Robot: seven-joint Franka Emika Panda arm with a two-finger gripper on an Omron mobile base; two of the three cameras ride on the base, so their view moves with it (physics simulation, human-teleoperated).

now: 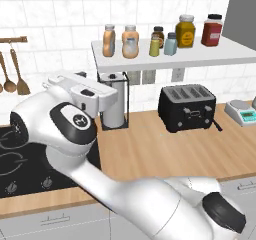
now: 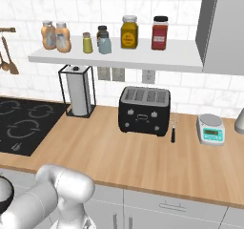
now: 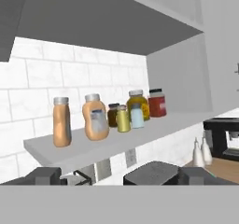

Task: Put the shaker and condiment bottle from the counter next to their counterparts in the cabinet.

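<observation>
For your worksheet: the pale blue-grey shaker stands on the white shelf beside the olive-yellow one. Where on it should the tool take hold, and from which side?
Grip the blue-grey shaker across its upright body just under the grey cap, coming level from the open front of the shelf. The olive-yellow shaker stands close on one side and the mustard jar near the other, so space there looks tight.

White tiled wall [image 2: 143, 4] behind, with sockets [image 2: 111, 74]. Grey cupboard [image 2: 224, 27] at upper right. Pale drawers [image 2: 167, 204] below. Wooden spoons [image 1: 12, 74] hanging at left.
</observation>
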